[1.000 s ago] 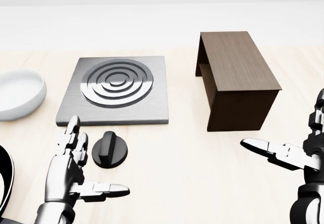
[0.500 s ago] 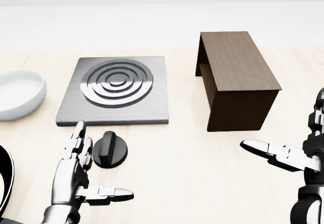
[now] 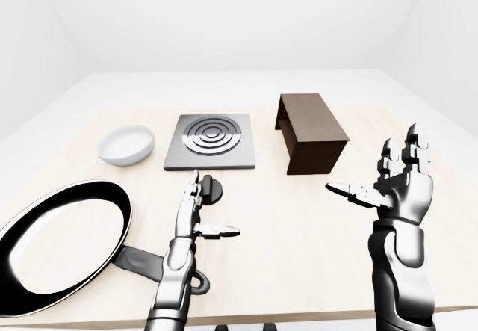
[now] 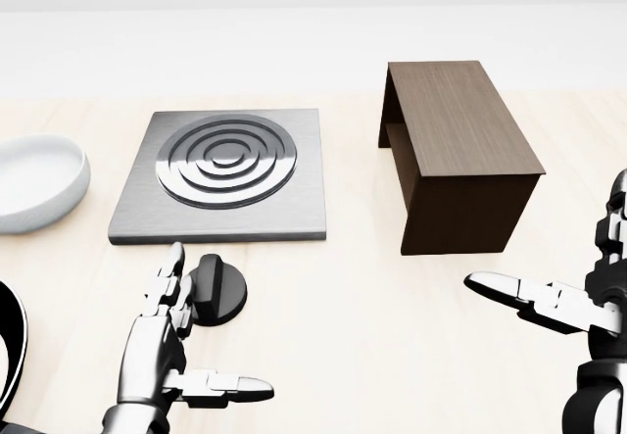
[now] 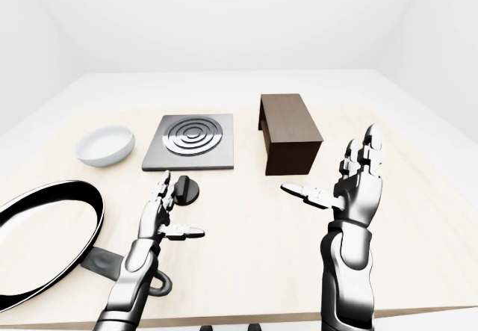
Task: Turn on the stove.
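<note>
Stove knob [image 4: 217, 289] lies on the table [image 4: 353, 326], just below the stove plate [image 4: 225, 174].
Left hand [image 4: 162, 351], fingers spread, is beside the knob; right hand [image 5: 351, 181] is spread, well apart. White bowl [image 3: 127, 144] and frying pan [image 3: 63, 243] both show no contents.

The left hand [image 4: 167, 351] is spread open, its fingers pointing up the head view and reaching the left edge of the stove knob [image 4: 217, 290], thumb stuck out to the right. The right hand [image 3: 402, 179] is raised well right of the knob, palm open, fingers upright, thumb pointing left.
</note>
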### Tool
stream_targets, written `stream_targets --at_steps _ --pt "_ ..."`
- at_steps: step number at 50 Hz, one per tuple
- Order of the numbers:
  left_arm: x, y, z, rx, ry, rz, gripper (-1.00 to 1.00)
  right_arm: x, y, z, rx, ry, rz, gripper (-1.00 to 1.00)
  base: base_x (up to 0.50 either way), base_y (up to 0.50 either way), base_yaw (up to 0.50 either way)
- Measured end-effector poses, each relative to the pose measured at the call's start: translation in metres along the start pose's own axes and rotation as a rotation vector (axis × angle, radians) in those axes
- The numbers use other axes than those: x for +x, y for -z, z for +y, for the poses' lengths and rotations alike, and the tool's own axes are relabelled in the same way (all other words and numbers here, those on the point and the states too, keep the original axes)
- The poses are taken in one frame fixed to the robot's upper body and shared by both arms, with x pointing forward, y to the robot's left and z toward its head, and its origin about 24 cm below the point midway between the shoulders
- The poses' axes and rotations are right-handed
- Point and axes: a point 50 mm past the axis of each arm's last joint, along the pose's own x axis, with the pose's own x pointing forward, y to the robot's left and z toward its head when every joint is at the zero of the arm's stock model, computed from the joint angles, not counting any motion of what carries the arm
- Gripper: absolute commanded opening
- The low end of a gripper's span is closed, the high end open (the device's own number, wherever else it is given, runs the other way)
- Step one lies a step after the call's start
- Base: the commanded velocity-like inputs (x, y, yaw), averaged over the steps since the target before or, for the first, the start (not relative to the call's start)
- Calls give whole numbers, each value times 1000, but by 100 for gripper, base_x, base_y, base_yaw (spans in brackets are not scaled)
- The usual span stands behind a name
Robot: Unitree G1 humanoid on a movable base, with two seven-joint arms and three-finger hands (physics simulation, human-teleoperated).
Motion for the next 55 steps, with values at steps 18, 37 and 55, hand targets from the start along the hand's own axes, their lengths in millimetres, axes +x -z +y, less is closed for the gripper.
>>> stream_targets --at_steps 18,37,55 --pt "-5 3 -11 -1 40 9 100 0 1 0 -1 0 5 100 0 0 0" --pt "-8 8 -22 -4 82 29 100 0 2 0 -1 -2 7 100 0 0 0" --pt "31 3 -20 12 77 48 100 -1 1 1 -1 -4 4 100 0 0 0"
